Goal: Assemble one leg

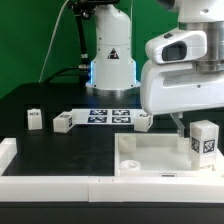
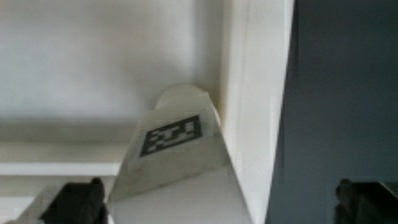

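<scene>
Three loose legs (image 1: 35, 119) lie along the exterior view's left and centre, by the marker board (image 1: 108, 115). At lower right, the leg (image 1: 203, 140) stands upright on a corner of the panel (image 1: 150, 158), probably over its socket; my fingers (image 2: 80, 200) straddle it spread wide, gripping nothing.

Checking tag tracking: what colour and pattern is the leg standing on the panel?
The leg is white with a black-and-white square tag; clearest in the exterior view.
</scene>
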Controlling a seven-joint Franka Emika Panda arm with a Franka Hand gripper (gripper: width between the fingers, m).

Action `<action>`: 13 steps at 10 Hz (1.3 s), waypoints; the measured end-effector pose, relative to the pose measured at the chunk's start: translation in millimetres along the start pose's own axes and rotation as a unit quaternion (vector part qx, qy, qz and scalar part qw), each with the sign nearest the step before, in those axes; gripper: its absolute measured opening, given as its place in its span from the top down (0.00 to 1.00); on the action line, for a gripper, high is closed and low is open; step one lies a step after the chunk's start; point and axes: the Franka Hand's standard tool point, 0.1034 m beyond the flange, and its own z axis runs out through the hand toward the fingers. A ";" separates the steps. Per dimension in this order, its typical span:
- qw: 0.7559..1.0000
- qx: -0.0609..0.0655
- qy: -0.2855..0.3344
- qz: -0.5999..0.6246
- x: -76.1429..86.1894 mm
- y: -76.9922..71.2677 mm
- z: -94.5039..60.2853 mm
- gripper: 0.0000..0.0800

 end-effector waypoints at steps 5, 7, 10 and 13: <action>1.000 -0.001 0.001 0.004 0.7 3.3 0.0 0.62; 1.000 -0.002 0.000 0.023 0.7 4.3 0.1 0.63; 0.977 0.012 0.028 0.212 4.6 10.8 0.6 0.63; 0.918 0.031 0.035 0.395 4.5 9.9 1.4 0.63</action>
